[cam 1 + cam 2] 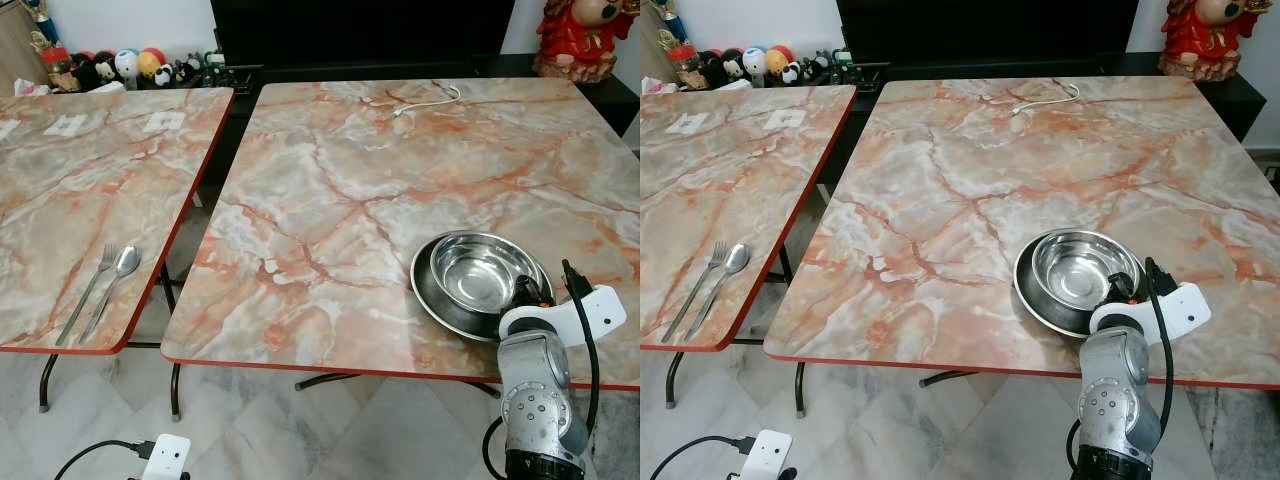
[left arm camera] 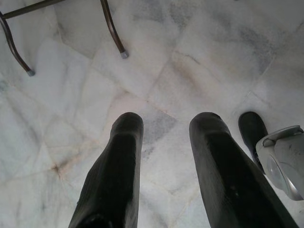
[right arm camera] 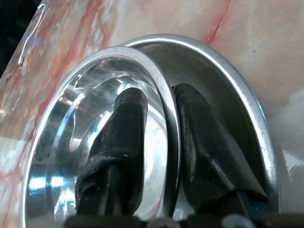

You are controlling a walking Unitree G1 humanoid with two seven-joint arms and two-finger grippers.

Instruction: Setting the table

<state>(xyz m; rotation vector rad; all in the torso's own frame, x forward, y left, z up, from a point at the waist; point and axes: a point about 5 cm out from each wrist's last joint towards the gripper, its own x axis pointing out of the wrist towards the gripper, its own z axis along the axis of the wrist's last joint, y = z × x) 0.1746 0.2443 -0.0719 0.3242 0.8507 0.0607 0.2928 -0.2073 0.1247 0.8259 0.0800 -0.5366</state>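
Right tool (image 3: 159,142) astride bowl (image 1: 483,272) rim, per wrist cam.

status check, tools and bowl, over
Right tool astride steel bowl rim, bowl nested in steel plate. Left tool open over floor. Nothing blocking.

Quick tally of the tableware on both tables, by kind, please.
Bowl: 1, its rim between the right tool's fingers
Plate: 1, under the bowl
Fork: 1
Spoon: 1
Total: 4
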